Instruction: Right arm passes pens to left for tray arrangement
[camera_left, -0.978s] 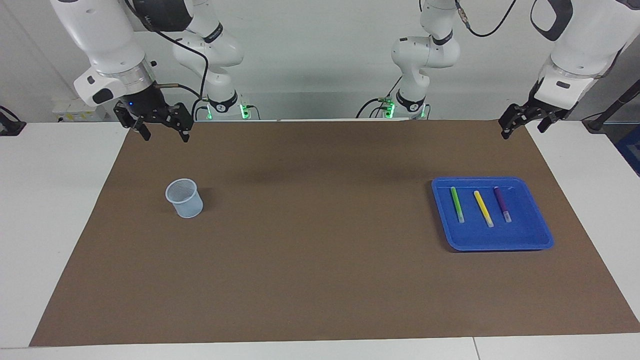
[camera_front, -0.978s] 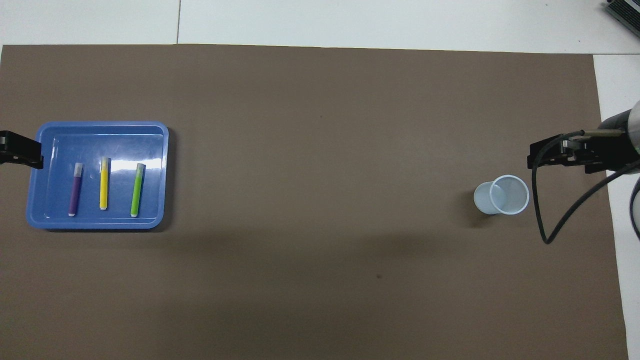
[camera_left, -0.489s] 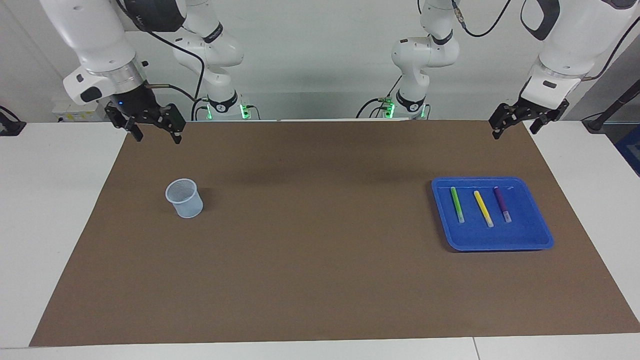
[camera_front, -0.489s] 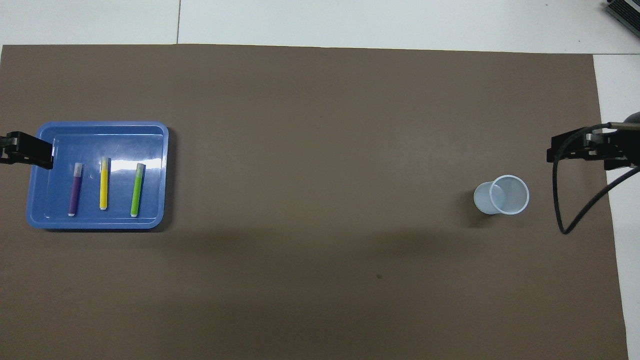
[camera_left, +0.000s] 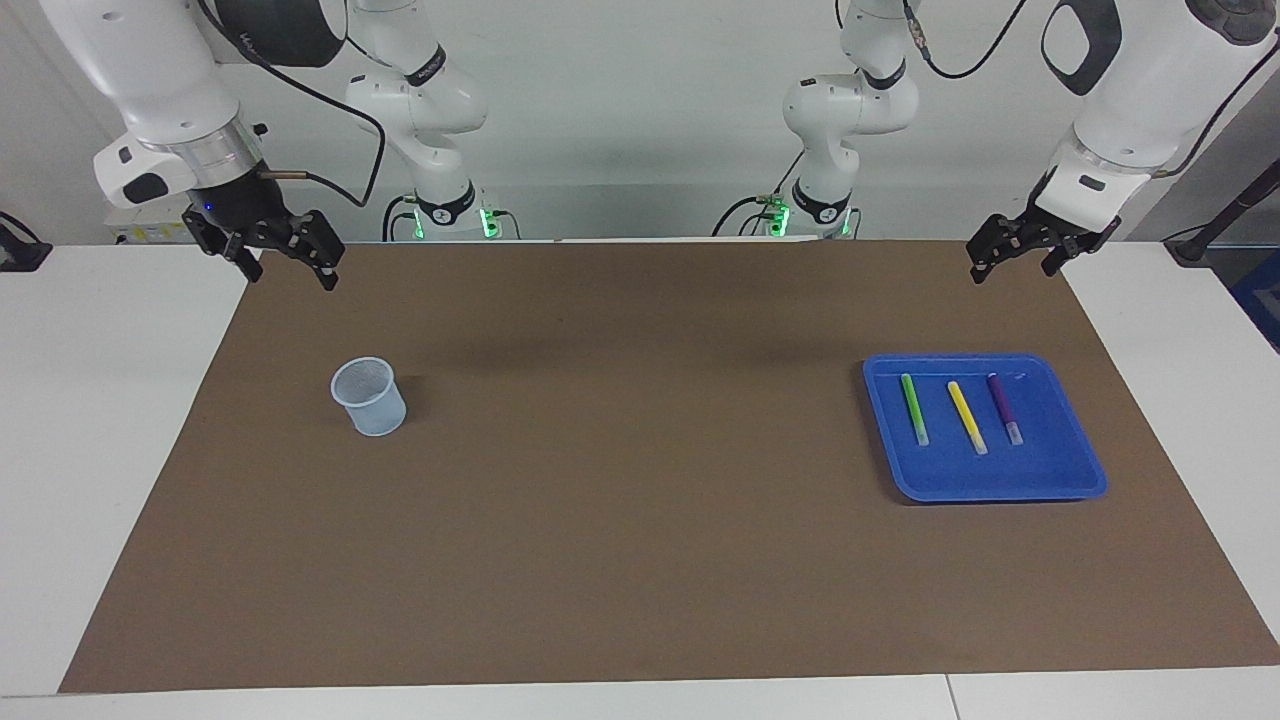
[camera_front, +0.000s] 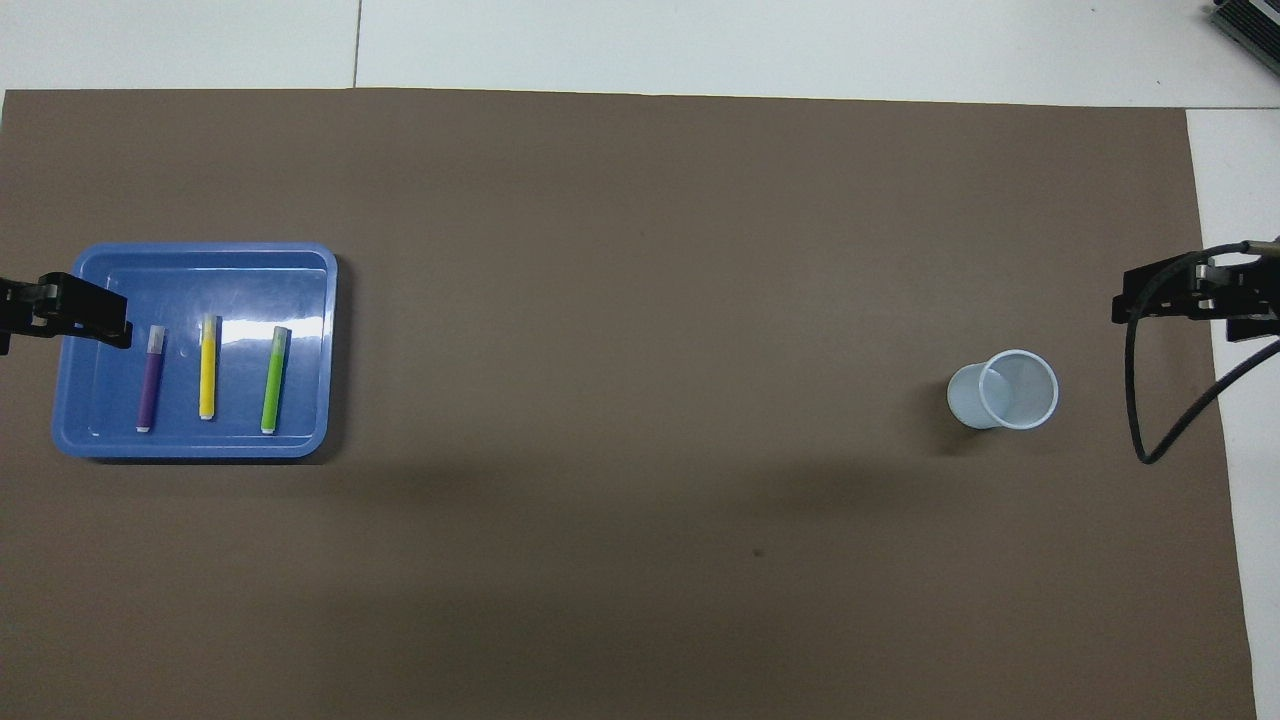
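No brand, label or writing can be read on anything here; the lettering on the arms' joints is too small to make out.

Taking the facing view from its left edge across: the right gripper (camera_left: 285, 268) hangs in the air over the corner of the brown mat (camera_left: 640, 520) at the right arm's end. Its jaws stand wide apart and hold nothing. A thick black cable (camera_front: 1160, 420) loops down from it in the overhead view.

Next comes the pale blue mesh cup (camera_left: 369, 397), upright on the mat, well apart from the gripper above and farther from the robots than it appears to hang.

The middle of the mat is bare brown surface, with the white table (camera_left: 110, 420) showing around it.

Toward the left arm's end lies the blue tray (camera_left: 1000, 483), flat on the mat. In it the three pens rest side by side, apart from one another: green pen (camera_left: 914, 408), yellow pen (camera_left: 966, 416), purple pen (camera_left: 1004, 407). Each lies with its long axis running roughly from the robots outward, the pale tip at the end farther from the robots.

Last, the left gripper (camera_left: 1010, 256) hangs raised over the mat's edge nearest the robots, above and clear of the tray, jaws spread and empty. Nothing stands between either gripper and the pens.
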